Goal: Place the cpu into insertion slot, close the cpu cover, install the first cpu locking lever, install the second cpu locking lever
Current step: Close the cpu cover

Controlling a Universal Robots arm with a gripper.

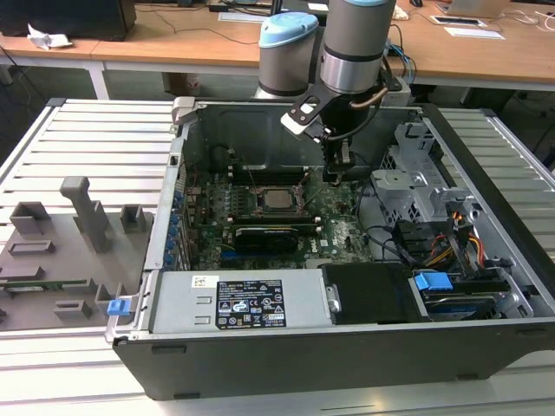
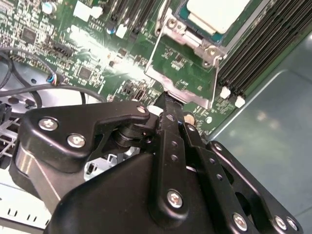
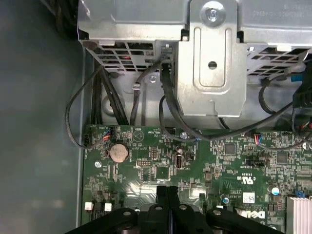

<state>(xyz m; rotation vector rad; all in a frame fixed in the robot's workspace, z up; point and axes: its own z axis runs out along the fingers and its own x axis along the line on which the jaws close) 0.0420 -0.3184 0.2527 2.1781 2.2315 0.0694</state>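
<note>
The cpu (image 1: 279,199) (image 2: 217,12), a pale silver square, lies in the insertion slot (image 2: 197,41) on the green motherboard. The cpu cover (image 2: 181,95), a thin silver frame with a cut-out centre, is swung open away from the slot, and the board shows through it. My gripper (image 1: 339,176) (image 2: 170,100) (image 3: 166,191) hangs inside the case on the exterior view's right of the slot. Its black fingers are pressed together with nothing between them. The tips sit right at the cover's free edge; contact cannot be told.
A metal drive cage (image 1: 408,186) (image 3: 209,58) with black cables (image 3: 165,112) stands close beside the gripper. Memory slots (image 2: 258,53) flank the socket. A black graphics card (image 1: 264,236) and the power supply (image 1: 234,303) lie nearer the front. Grey fixtures (image 1: 78,217) sit outside the case.
</note>
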